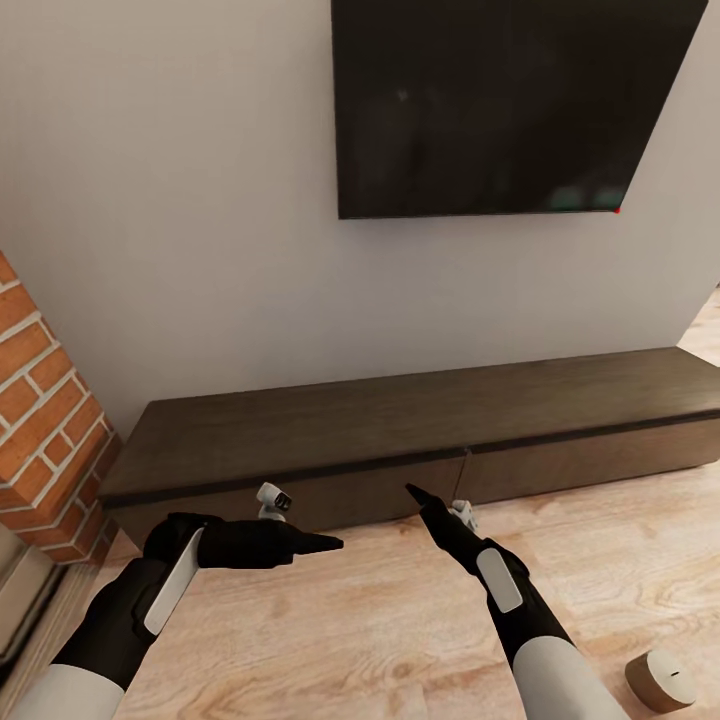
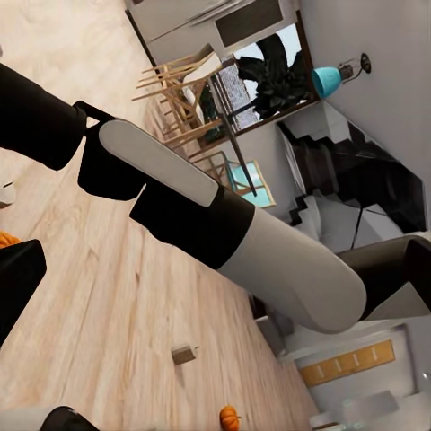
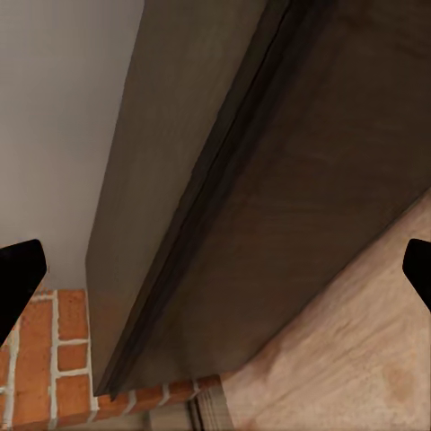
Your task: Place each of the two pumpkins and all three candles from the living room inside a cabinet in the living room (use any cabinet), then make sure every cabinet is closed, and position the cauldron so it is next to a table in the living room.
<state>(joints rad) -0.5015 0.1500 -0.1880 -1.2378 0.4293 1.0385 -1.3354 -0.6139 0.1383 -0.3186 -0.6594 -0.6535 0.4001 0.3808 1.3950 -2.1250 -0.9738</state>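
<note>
The cabinet (image 1: pixel 420 440) stands shut against the far wall. One candle (image 1: pixel 662 680) lies near right on the floor; a pumpkin (image 2: pixel 230 417) lies behind. Right gripper (image 1: pixel 412 490) gapes empty — left gripper (image 1: pixel 335 543) unreadable, tips merged.

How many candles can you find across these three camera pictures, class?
2. One candle lies on the wooden floor beside the right arm; another candle sits on the floor farther back. Others may be hidden.

Matt dark wood cabinet (image 1: pixel 420 440); pale grained wooden floor (image 1: pixel 380 620); rough red brick (image 1: pixel 40 420) at left; glossy black screen (image 1: pixel 500 100).
</note>
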